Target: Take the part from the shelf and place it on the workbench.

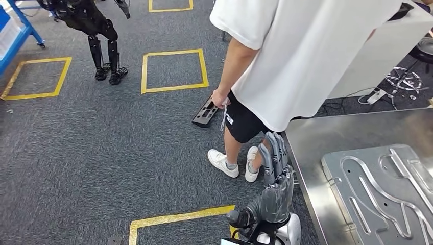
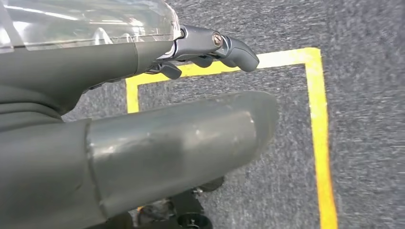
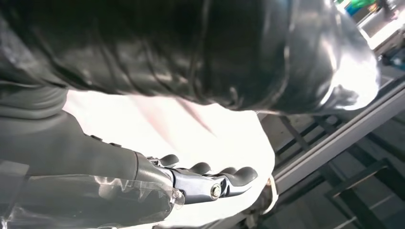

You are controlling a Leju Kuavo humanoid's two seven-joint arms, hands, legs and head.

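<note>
Noting grooved metal part (image 1: pixel 380 196) lying flat on the table (image 1: pixel 316 148); right hand (image 1: pixel 276 178) raised nearby, fingers apart, holding nothing; left hand (image 2: pixel 181 133) hanging empty. Risking striking the person (image 1: pixel 306 51) standing just beside, if swinging outward.

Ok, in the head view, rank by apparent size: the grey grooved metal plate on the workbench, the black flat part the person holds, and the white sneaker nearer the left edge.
1. Grey grooved metal plate, clearly largest, though cut off by the frame.
2 and 3. Black flat part and white sneaker: they look about alike, so no ranking.
</note>
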